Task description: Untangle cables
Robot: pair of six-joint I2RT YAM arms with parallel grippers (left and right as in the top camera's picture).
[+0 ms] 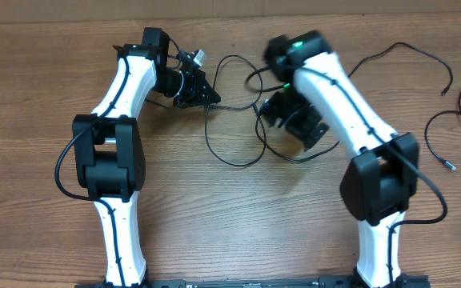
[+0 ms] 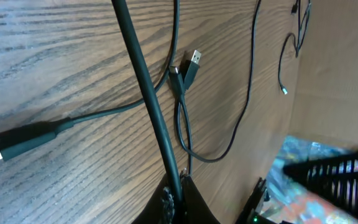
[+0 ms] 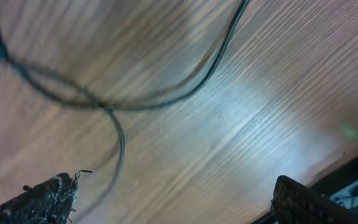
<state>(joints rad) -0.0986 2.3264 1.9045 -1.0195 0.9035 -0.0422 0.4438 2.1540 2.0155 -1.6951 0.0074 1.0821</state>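
Below me, brown wood-grain table (image 1: 214,232), matte, fills the overhead view. Pale tan strip (image 1: 214,6) along its far edge. On my rt wrist cam, whitish glare patch (image 3: 247,118) on the tabletop, grain running diag.

Seeing cables (image 1: 207,132) black, one plug (image 2: 195,59) showing silver tip. Desk (image 1: 238,232) showing warm brown, darker wood-grain streaks running across. My left arm (image 1: 130,240) and right arm (image 1: 326,100) wearing white shells, black joints; green light (image 1: 298,44) glowing on right arm.
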